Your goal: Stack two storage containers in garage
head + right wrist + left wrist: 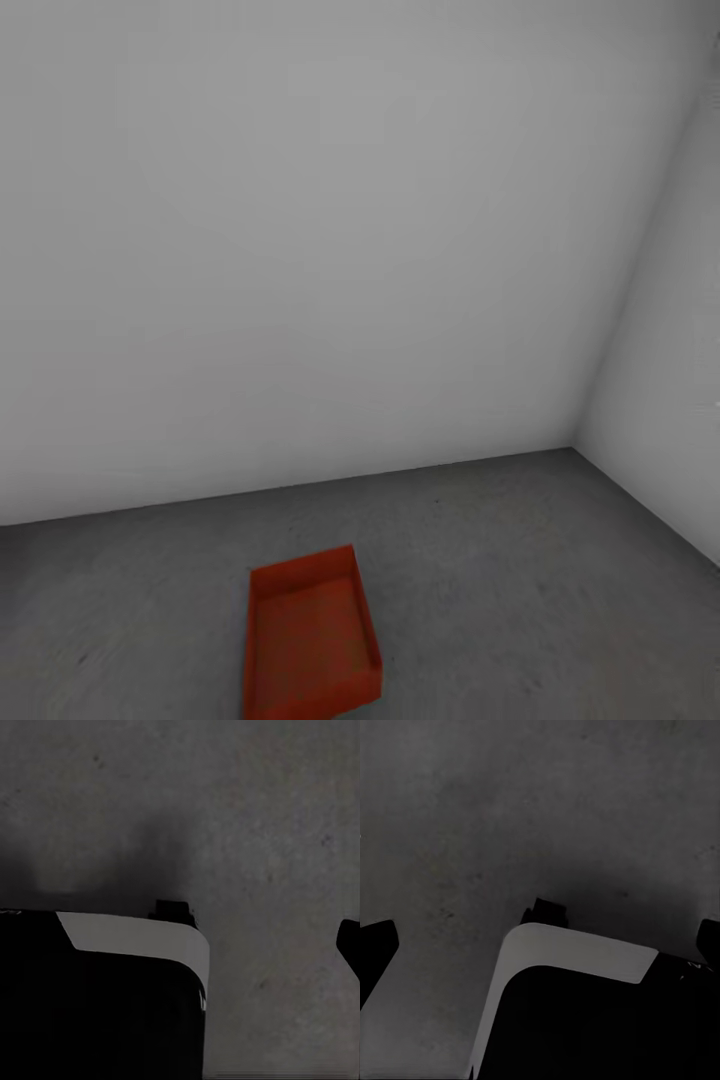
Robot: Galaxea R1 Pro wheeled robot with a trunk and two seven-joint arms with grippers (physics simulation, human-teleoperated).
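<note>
One orange-red storage container [310, 640] lies open side up on the dark grey floor [530, 560] of the garage, low in the head view and slightly left of centre. It is empty, and nothing touches it. In the left wrist view my left gripper [544, 949] hangs over bare floor, its dark fingertips [375, 952] far apart at the frame's edges with nothing between them. My right gripper [180, 945] also hangs over bare floor, with one dark fingertip [350, 945] at the frame's edge and nothing held.
Plain white walls [300, 250] meet in a corner [590, 400] at the right, beyond the container. A white and black part of my own base [577, 1005] sits under both wrists. Grey floor stretches around the container on all sides.
</note>
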